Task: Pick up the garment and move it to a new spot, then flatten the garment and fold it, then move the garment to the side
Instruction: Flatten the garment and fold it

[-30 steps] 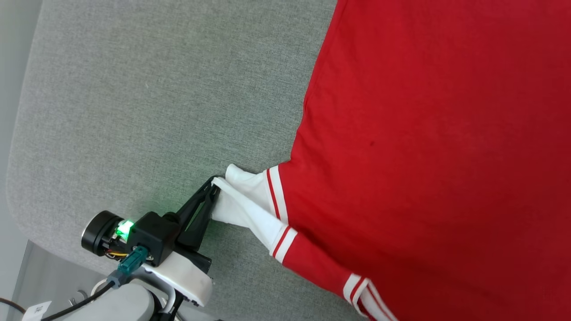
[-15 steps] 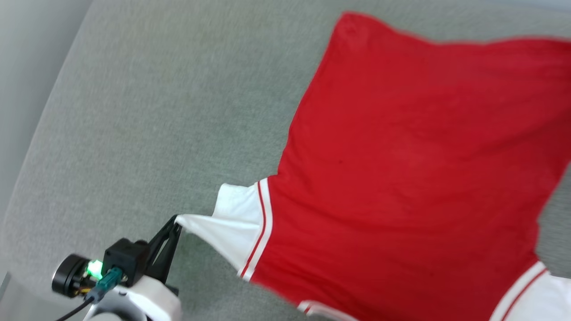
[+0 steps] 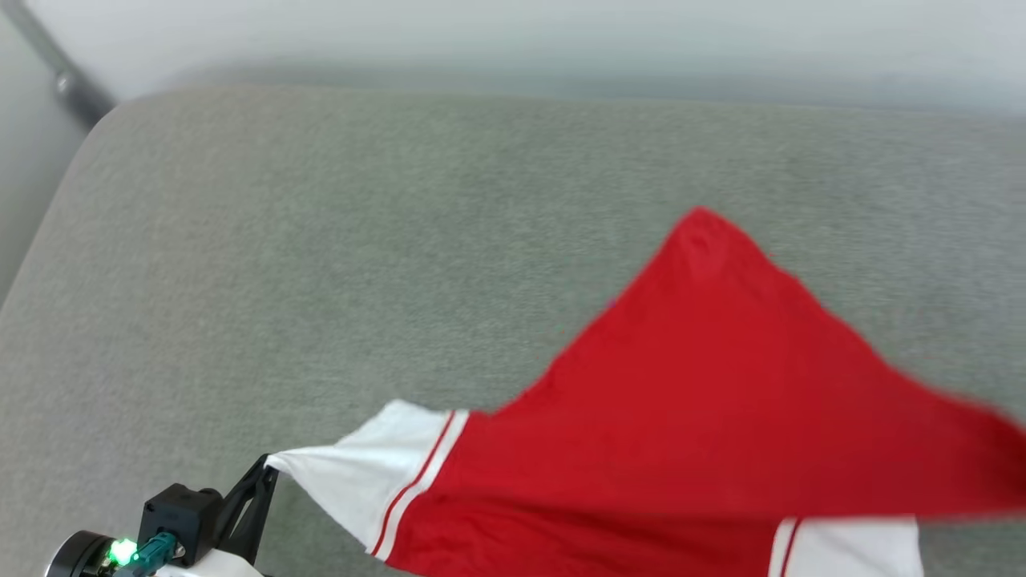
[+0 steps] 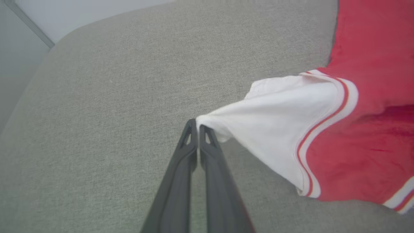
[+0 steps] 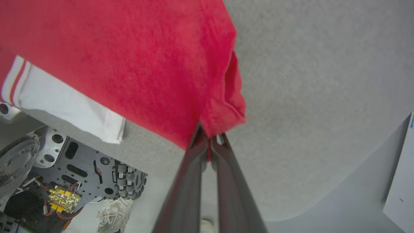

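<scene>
The garment (image 3: pixel 705 417), red with white sleeves and striped trim, is stretched just above the near right part of the grey cloth-covered bench (image 3: pixel 321 240), with one red corner peaking upward. The left claw (image 4: pixel 198 124) is clenched on the tip of a white sleeve, and the right claw (image 5: pixel 210 137) is clenched on a bunched red edge. Open grey cloth runs left and back to a rounded corner. A pale wall (image 3: pixel 513 32) stands beyond the far edge. Below the near edge are the robot's wheeled base (image 5: pixel 64 174) and a pale shoe (image 5: pixel 113 215).
</scene>
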Available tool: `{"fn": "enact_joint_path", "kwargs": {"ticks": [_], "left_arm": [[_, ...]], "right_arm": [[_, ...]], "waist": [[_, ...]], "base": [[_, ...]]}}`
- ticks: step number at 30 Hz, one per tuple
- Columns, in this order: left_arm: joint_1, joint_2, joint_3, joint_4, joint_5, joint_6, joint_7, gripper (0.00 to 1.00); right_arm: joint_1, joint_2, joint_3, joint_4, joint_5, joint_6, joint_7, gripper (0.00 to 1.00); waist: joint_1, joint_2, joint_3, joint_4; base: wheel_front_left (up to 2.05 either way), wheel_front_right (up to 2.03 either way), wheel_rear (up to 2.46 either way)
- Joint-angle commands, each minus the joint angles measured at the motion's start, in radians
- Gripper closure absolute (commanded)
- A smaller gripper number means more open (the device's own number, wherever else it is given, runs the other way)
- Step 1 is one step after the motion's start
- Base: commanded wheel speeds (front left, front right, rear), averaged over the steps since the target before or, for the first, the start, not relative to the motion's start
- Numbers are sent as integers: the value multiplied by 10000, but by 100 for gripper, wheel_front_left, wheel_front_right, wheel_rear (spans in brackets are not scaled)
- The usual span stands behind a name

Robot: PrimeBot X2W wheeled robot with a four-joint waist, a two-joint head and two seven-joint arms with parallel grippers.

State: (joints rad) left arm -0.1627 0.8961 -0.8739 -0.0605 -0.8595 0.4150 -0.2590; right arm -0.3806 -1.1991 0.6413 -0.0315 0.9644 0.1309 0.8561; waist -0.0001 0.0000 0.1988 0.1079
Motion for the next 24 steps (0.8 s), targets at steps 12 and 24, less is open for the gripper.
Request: {"fn": "enact_joint_path", "kwargs": {"ticks": [12,24], "left_arm": [[244,-95,204,-21,15,-68,-69,100],[143,-189,46,-4,131,-125,28,100]], "right_arm": [[4922,414,-214,792,897,-5,-2197,100],[4591,429,-2980,-98,336,-3,-2966,0]], "waist": [[1,0,-93,-501],[1,0,-199,-428]], "base": [[0,0,0],[0,0,0]]}}
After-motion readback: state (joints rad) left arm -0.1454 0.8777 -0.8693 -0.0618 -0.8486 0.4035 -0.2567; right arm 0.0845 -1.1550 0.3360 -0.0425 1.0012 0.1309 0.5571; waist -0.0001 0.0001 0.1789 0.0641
